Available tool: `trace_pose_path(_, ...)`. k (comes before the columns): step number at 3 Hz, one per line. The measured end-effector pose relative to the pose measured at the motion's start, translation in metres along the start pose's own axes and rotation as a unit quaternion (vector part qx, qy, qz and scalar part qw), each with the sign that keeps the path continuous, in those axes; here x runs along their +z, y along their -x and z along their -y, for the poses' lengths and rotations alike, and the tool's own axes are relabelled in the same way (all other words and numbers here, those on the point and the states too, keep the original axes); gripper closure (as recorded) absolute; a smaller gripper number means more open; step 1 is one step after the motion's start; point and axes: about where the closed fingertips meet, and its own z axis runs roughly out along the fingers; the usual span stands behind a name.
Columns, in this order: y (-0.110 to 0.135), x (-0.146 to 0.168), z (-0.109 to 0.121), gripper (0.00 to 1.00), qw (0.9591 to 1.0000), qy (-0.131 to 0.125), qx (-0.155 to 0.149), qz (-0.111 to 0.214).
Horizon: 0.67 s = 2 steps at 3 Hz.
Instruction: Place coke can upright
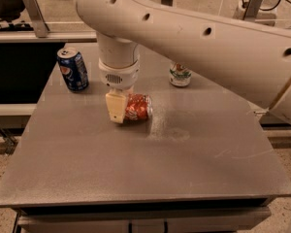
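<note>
The coke can [138, 107], red-orange and crinkled, lies on its side near the middle of the grey table [136, 169]. My gripper [125, 112] hangs straight down from the big white arm [194, 38] and sits low at the can's left end, right against it. Its cream-coloured part covers that end of the can. The left end of the can is hidden behind the gripper.
A blue Pepsi can [72, 69] stands upright at the table's back left. A white-and-green can [179, 74] stands at the back, right of the arm. The arm spans the upper right of the view. A dark gap and floor lie left of the table.
</note>
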Motion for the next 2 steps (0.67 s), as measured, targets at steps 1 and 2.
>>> trace_pose_path(1, 0.003, -0.0036, -0.0034, 0.88, 0.9996, 0.005, -0.021, 0.017)
trace_pose_path(2, 0.0042, -0.0069, -0.006, 1.0, 0.9977, 0.017, -0.041, 0.051)
